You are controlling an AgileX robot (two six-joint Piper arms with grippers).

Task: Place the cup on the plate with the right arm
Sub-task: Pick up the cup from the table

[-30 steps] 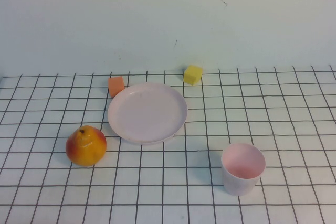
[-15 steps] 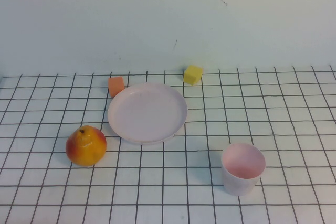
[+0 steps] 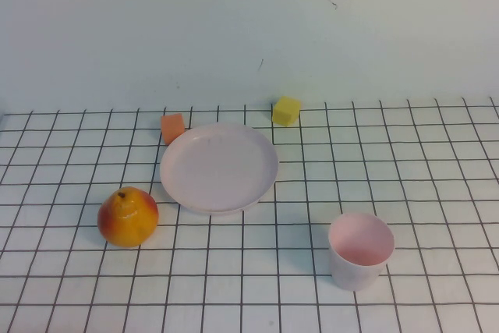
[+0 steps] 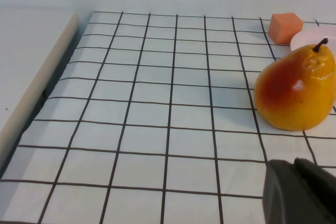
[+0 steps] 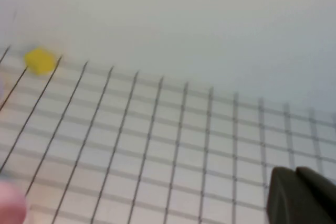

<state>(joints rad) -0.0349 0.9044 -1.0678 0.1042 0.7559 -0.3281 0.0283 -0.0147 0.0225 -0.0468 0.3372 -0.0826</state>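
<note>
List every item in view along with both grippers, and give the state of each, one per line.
cup: upright, empty, on the table, apart from the plate.
plate: flat on the table, empty.
pear: upright, beside the plate, not touching it.
orange cube: resting by the plate's far rim.
yellow cube: resting behind the plate, apart.
left gripper: near the pear, holding nothing.
right gripper: shut, empty, above the table.

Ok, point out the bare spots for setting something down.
Free: the plate itself is bare; grid between pear and cup; right of the plate, behind the cup. Crowded: plate's far rim, with orange cube and yellow cube. Left hand and right hand sit off-table.
</note>
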